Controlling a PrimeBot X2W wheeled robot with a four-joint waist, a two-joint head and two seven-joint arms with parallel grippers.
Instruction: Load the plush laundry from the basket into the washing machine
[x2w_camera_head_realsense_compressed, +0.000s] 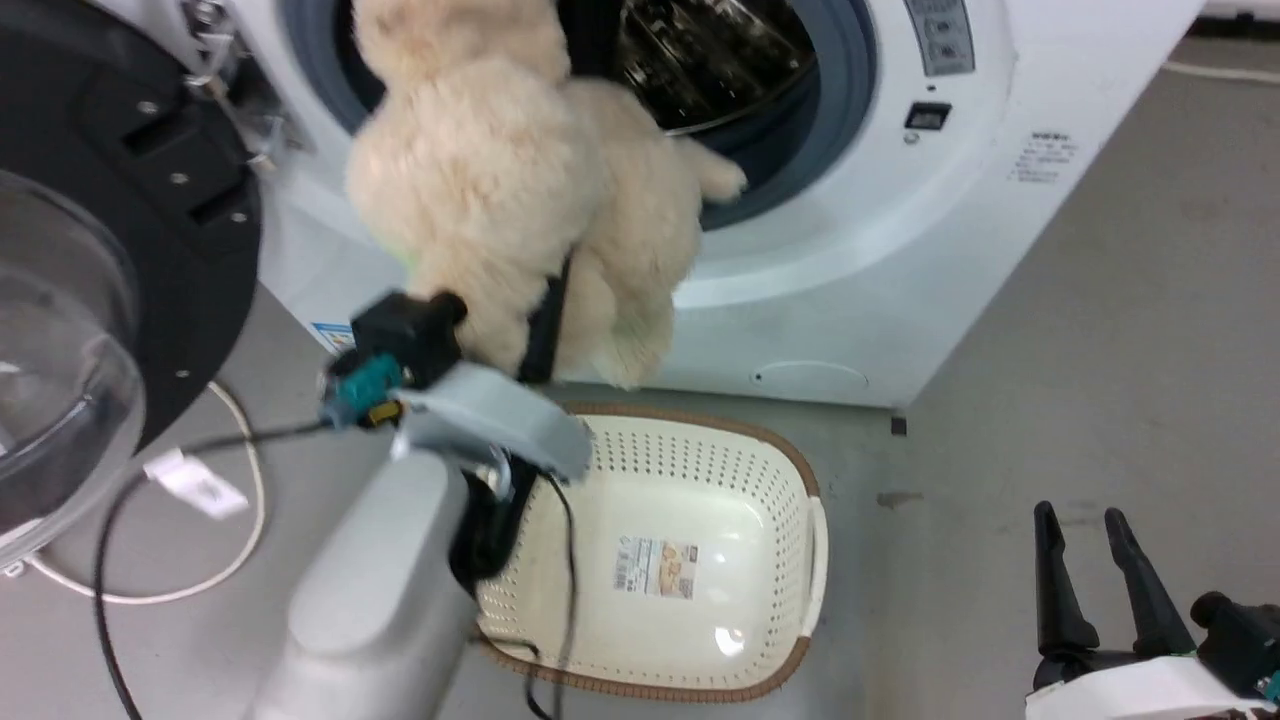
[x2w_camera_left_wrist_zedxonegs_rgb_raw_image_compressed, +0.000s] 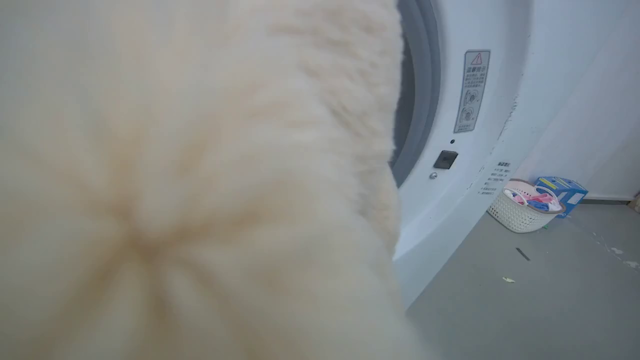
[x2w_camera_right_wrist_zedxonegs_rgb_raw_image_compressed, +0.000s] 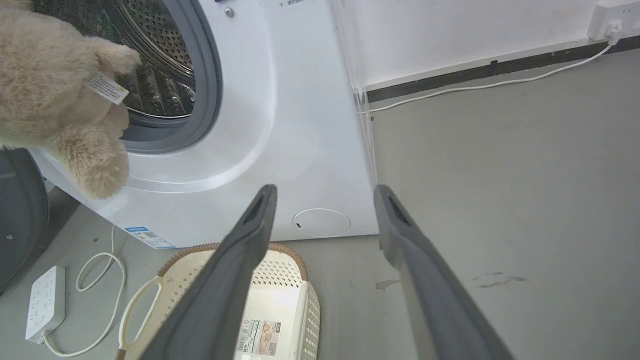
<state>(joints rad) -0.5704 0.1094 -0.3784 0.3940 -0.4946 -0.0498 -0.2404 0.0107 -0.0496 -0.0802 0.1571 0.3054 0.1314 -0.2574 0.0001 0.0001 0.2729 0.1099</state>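
Black-framed round glass door (x2w_camera_head_realsense_compressed: 120, 250) far left, swung open. White cable (x2w_camera_head_realsense_compressed: 258, 490) looped on grey floor under it. Next over, left gripper (x2w_camera_head_realsense_compressed: 540, 300) clenched on the plush laundry (x2w_camera_head_realsense_compressed: 500, 170): one dark finger showing, rest buried in pile. Cream bundle held clear of the basket (x2w_camera_head_realsense_compressed: 690, 440), hanging at the mouth of the washing machine (x2w_camera_head_realsense_compressed: 900, 250), limbs dangling over the front panel; can't tell if its top is past the grey door seal (x2w_camera_head_realsense_compressed: 840, 120). Steel drum (x2w_camera_head_realsense_compressed: 720, 60) behind it. Basket on floor right in front of the machine, floor label (x2w_camera_head_realsense_compressed: 655, 567) exposed. Low right, right gripper (x2w_camera_head_realsense_compressed: 1078, 513) released, fingers spread over bare floor.
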